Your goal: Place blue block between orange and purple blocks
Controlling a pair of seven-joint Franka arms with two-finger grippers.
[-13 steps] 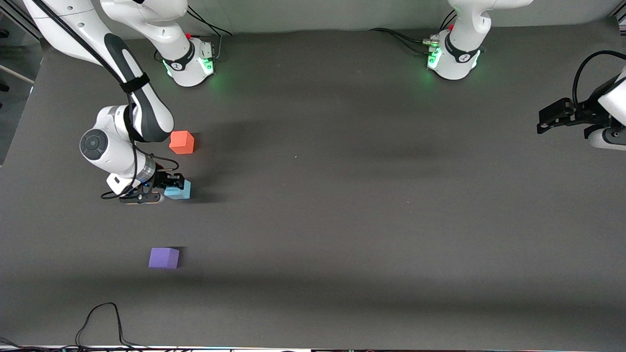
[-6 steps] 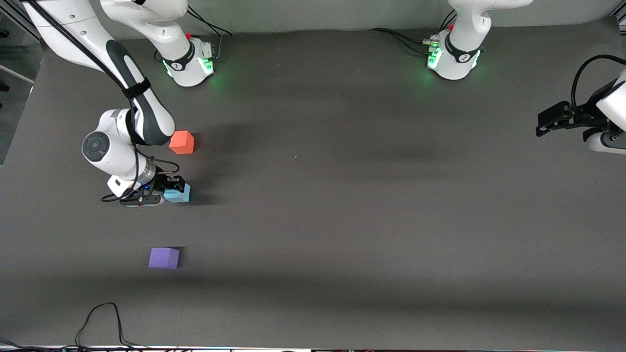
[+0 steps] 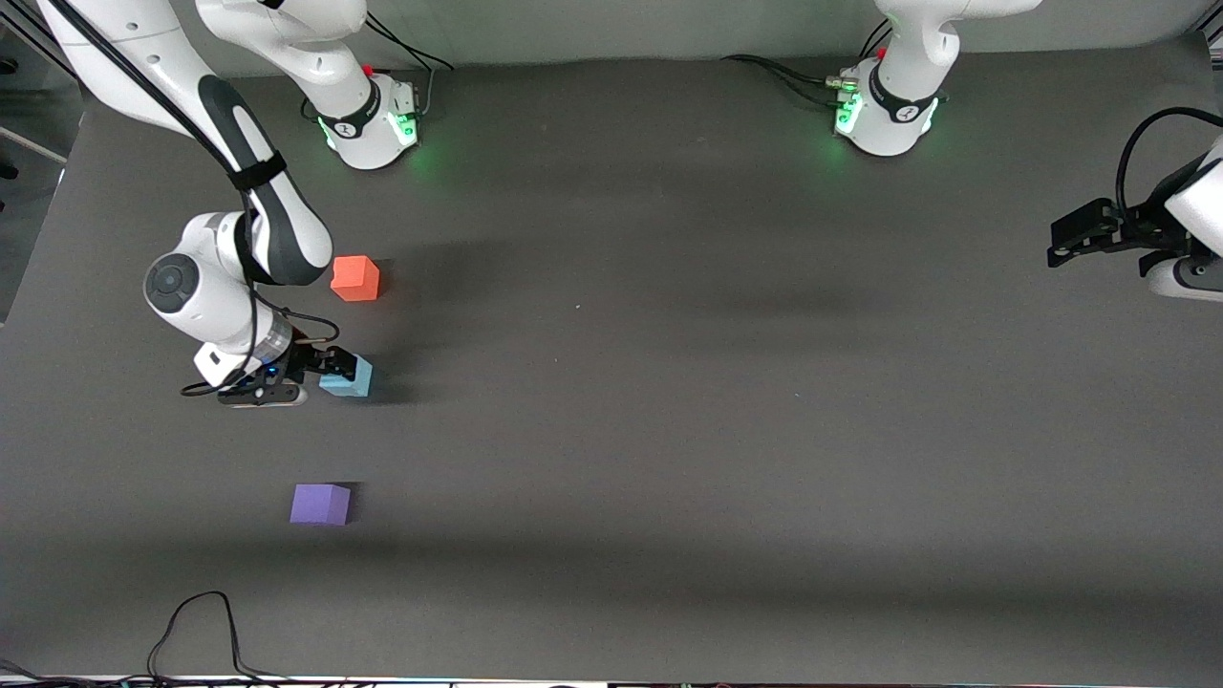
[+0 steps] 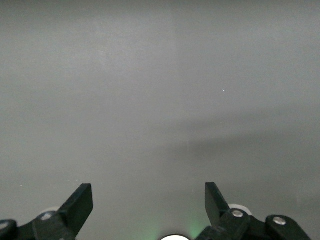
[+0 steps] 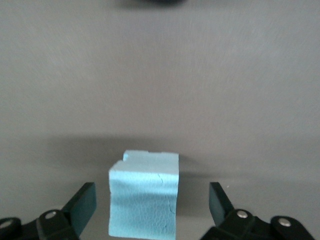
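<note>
Between spread right gripper fingers: pale blue block, matte, chipped corner; left gripper fingers spread.

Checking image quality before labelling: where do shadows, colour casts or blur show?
Front view: soft shadow bands cross the table, green glow at both bases. Right wrist view: blue block sharp, shadow beside it. Left wrist view: bare, hazy surface with a faint green glint.
</note>
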